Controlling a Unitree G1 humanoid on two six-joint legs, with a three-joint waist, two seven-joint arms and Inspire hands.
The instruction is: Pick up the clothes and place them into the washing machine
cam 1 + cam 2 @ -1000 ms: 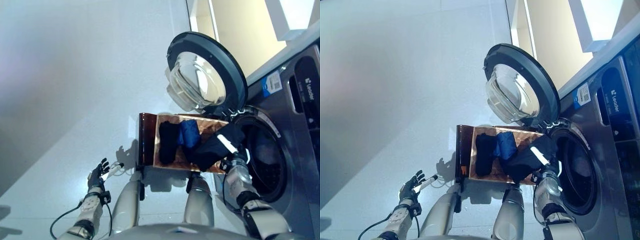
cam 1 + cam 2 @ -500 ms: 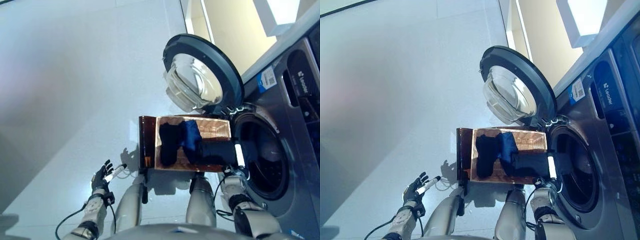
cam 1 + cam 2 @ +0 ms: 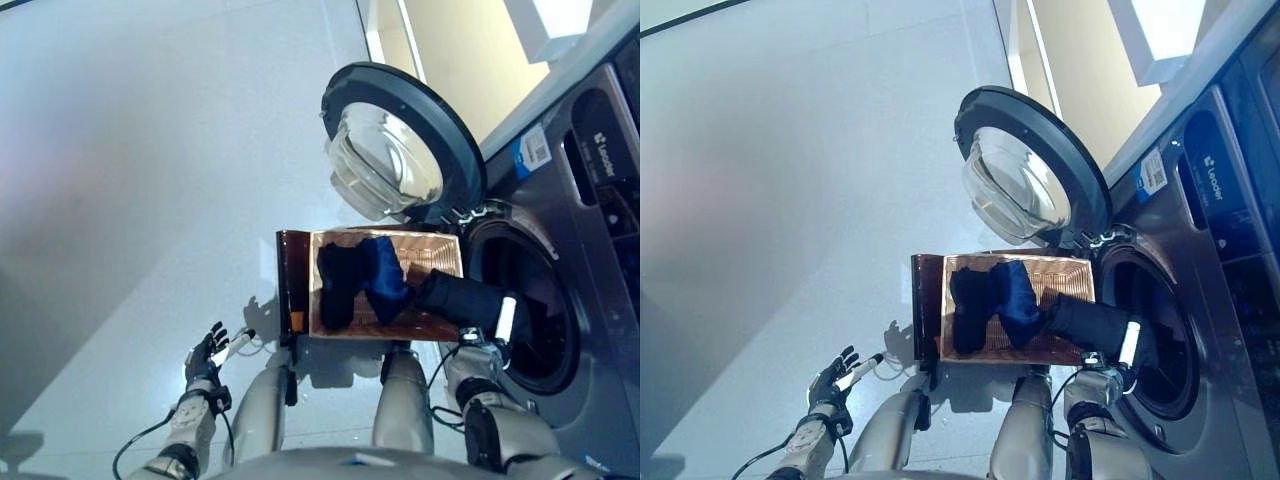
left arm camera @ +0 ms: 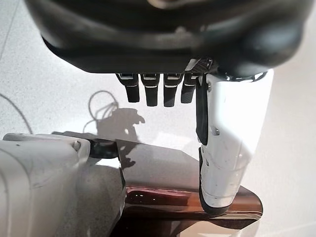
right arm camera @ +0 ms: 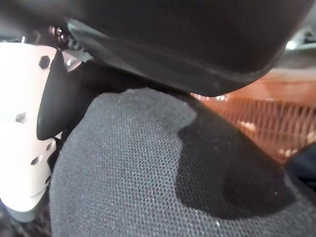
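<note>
My right hand (image 3: 490, 335) is clamped on a black garment (image 3: 455, 297), thumb (image 5: 24, 133) pressed into the fabric in the wrist view; the fingers themselves are buried under cloth, but the piece hangs from the hand, so I read it as gripped. The garment stretches from the basket (image 3: 440, 250) edge across to the washer (image 3: 590, 230) opening, with the hand just at the rim of the drum (image 3: 530, 310). The washer's door (image 3: 400, 140) stands wide open above the basket. My left hand (image 3: 208, 352) hangs idle out to the side over the floor, fingers spread and relaxed, holding nothing.

I judge this garment to be light, limp and fairly grippy: a coarse knit weave shows close up, so it shouldn't slide out of a firm pinch. Being soft, it will drape and trail, and the tail end lying near the basket could catch on the rim or drag the others along. A bunched handful near the middle would carry better than a corner hold; here I seem to hold one end, so the rest trails behind.

It looks matte black to charcoal, thick, folded into a long roll. Two more pieces are left in the basket: another black one (image 3: 338, 285) and a blue one (image 3: 383, 275), lying side by side and touching, crumpled on the orange-brown mesh floor.
</note>
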